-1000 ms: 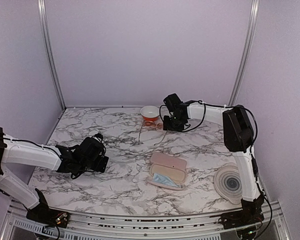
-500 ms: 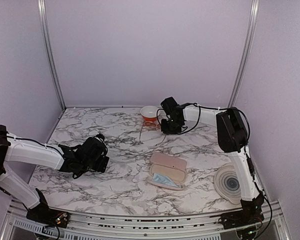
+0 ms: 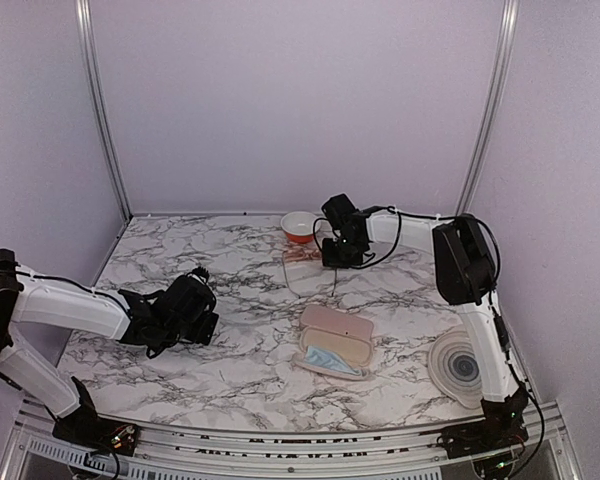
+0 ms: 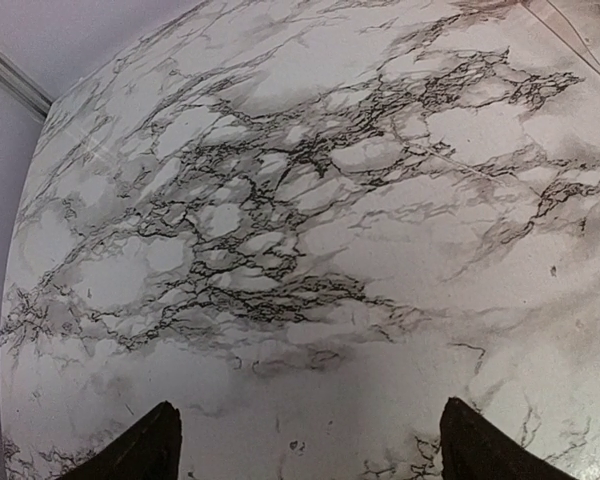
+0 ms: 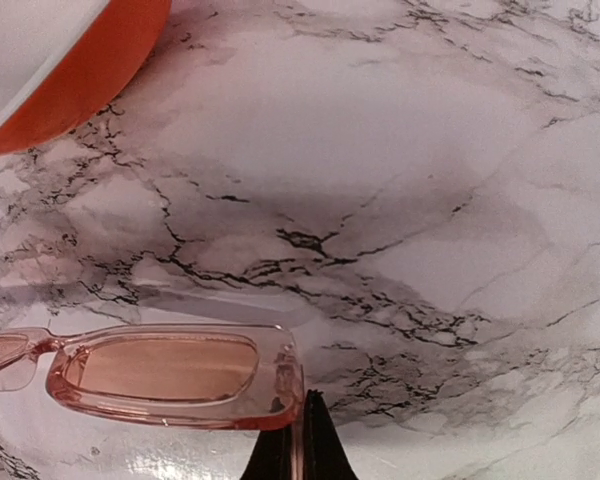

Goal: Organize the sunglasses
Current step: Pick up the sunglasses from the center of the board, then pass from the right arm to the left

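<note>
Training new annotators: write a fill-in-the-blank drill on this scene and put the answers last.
The right claw is ___ on one end of the sunglasses.
The bowl beside them is ___ outside.
The open pink case holds a ___ cloth.
The left claw hangs ___ above the marble table.
Answers: shut, orange, blue, open.

The top camera looks down over the whole marble table (image 3: 240, 290), which both wrist cameras see close up.
</note>
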Tool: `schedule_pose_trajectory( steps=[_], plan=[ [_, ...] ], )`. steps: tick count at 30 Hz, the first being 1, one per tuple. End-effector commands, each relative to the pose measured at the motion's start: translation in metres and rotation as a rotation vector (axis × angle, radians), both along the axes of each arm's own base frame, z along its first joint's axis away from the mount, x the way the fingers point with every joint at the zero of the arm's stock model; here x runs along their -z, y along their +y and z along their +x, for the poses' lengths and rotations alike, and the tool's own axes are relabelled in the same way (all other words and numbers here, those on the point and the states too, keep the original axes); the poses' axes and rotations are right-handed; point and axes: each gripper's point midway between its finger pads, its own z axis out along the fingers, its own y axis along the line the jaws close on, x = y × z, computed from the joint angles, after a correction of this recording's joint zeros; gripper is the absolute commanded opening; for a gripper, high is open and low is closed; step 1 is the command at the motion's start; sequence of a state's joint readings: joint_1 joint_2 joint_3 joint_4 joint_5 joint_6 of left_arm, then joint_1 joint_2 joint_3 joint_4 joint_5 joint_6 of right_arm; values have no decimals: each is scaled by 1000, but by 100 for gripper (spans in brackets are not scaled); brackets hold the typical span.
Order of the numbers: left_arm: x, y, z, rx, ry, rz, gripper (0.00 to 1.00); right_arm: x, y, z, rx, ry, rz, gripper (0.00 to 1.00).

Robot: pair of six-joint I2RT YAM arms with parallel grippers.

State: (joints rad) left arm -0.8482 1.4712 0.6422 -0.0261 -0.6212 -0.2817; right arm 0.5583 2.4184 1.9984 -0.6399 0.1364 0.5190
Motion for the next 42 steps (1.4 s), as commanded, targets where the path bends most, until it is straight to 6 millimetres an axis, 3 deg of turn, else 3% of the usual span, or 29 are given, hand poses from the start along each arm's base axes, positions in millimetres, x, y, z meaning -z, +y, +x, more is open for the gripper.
schedule_pose_trajectory(
  steps=[1,8,12,18,21,29,32,38,42],
  plan=[
    [-11,-3,4,-15,-38,-3,91,-62,13,5,-46,-123,72,0],
    [-32,7,3,-55,-84,-22,99,-132,19,-13,-146,-272,73,0],
    [-63,9,4,-77,-152,-98,99,-175,18,-30,-192,-372,29,0],
    [-117,-14,-1,70,-177,-245,99,-208,19,-64,-264,-495,-68,0],
    [-155,-47,-20,288,-157,-377,99,-224,19,-82,-306,-552,-95,0],
    [-236,-95,-83,675,-63,-669,98,-266,22,-140,-451,-753,-113,0],
    [-259,-108,-101,764,-10,-770,98,-279,38,-178,-559,-829,-95,0],
    [-271,-133,-118,850,155,-881,99,-303,53,-235,-706,-973,-84,0],
    [-265,-146,-124,892,241,-910,98,-308,59,-256,-751,-1018,-82,0]
  ],
)
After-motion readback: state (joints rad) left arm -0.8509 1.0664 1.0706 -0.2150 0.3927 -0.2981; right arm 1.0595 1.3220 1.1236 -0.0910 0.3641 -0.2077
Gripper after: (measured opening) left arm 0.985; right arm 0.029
